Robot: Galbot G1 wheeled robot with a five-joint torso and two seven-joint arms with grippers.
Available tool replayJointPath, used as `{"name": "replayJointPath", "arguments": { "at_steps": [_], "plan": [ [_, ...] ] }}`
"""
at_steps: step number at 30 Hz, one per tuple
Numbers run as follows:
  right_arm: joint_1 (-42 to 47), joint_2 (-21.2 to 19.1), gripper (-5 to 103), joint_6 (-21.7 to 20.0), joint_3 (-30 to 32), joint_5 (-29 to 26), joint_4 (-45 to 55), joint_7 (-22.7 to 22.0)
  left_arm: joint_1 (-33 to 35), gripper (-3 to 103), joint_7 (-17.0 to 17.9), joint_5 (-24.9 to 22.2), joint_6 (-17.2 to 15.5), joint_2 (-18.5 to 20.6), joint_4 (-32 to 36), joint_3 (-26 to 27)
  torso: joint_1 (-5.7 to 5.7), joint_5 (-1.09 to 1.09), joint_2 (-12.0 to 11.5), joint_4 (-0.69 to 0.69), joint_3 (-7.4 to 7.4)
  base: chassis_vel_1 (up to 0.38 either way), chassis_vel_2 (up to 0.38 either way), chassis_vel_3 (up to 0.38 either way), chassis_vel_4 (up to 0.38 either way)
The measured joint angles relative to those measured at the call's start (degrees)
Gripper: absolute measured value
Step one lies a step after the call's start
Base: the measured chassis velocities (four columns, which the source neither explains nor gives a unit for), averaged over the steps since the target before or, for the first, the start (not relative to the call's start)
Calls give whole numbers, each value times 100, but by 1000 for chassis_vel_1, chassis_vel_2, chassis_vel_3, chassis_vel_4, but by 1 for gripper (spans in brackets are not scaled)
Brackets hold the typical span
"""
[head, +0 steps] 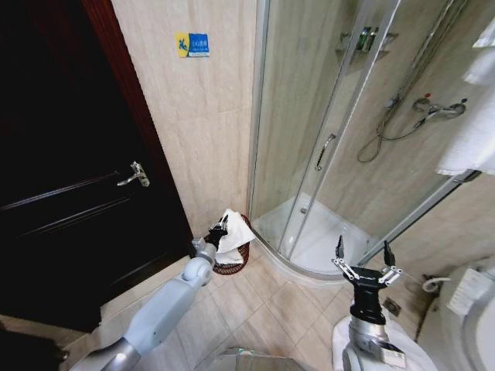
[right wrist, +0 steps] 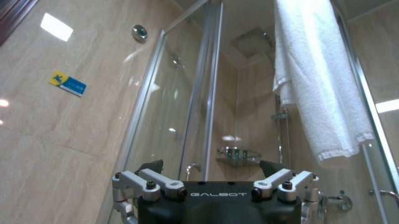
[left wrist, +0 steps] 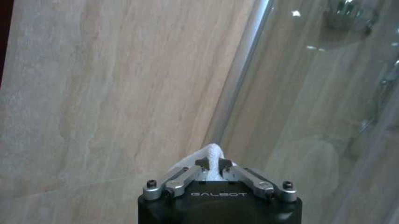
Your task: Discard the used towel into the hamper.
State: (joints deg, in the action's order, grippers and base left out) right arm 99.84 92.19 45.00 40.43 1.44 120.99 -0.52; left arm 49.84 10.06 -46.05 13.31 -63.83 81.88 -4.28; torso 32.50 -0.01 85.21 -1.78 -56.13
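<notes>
The right gripper [head: 363, 260] waits nearest, raised upright over the floor tiles beside the shower tray [head: 325, 239], its fingers spread wide and holding nothing; it looks parked out of the way while the other arm works. In its wrist view a hanging towel [right wrist: 315, 84] drapes over the top of the shower glass.

Farther out, the left arm reaches across the floor to the corner where the tiled wall [head: 205, 139] meets the shower frame. The left gripper [head: 219, 232] is clenched on the towel [head: 230, 236]; the left wrist view shows a tuft of white cloth pinched between its closed fingers [left wrist: 187, 175]. The towel hangs from that grip directly above the hamper [head: 236, 259], which stands on the floor in that corner, just beside the dark door [head: 69, 178]. Held there, the cloth should fall inside once released; part already seems to drape over the rim.
</notes>
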Motion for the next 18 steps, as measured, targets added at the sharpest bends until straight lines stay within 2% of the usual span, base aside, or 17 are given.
{"name": "replayJointPath", "arguments": {
  "at_steps": [7, 18],
  "plan": [
    [58, -2, 100, 47, -1, -6, 37, 14, -174, 7, 76, 13, -6, -143, -240, -101, -1, 0, 0, 0, 0, -38, 41, 40, -40],
    [76, -4, 100, 135, -21, -1, 69, 39, -335, 7, 64, 13, 0, -322, -533, -197, 3, 1, 0, 0, 0, -127, 133, 128, -132]
  ]
}}
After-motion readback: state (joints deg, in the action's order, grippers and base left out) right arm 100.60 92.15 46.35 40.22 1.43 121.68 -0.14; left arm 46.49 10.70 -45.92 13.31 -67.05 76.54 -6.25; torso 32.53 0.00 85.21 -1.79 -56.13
